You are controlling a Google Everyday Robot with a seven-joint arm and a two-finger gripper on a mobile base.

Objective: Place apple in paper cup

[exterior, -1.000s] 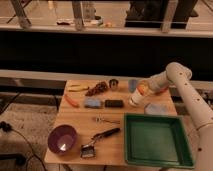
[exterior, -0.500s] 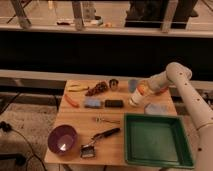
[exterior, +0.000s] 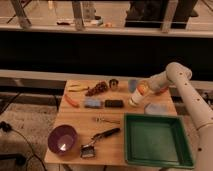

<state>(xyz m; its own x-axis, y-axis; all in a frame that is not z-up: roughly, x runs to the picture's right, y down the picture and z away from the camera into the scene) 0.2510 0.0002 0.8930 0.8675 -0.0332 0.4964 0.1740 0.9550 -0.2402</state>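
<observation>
Apple at the paper cup's mouth, gripper on it, toward the table's 2 o'clock.

The wooden table (exterior: 114,131) carries a green tray (exterior: 156,141) at its 5 o'clock corner and a purple bowl (exterior: 62,138) at 7 o'clock, with a black-handled brush (exterior: 99,140) between them. The white arm (exterior: 190,95) reaches in from the right edge and bends down toward 9 o'clock. At its end the gripper (exterior: 145,89) sits against the apple (exterior: 141,89), grasping it at the mouth of the cup (exterior: 135,98), which lies on its side; whether the apple touches the rim I cannot tell. A pale blue cup (exterior: 132,84) stands just behind at 11 o'clock of the apple. A carrot (exterior: 71,100) lies at the table's 10 o'clock, and a small metal cup (exterior: 113,84) at 12 o'clock.
</observation>
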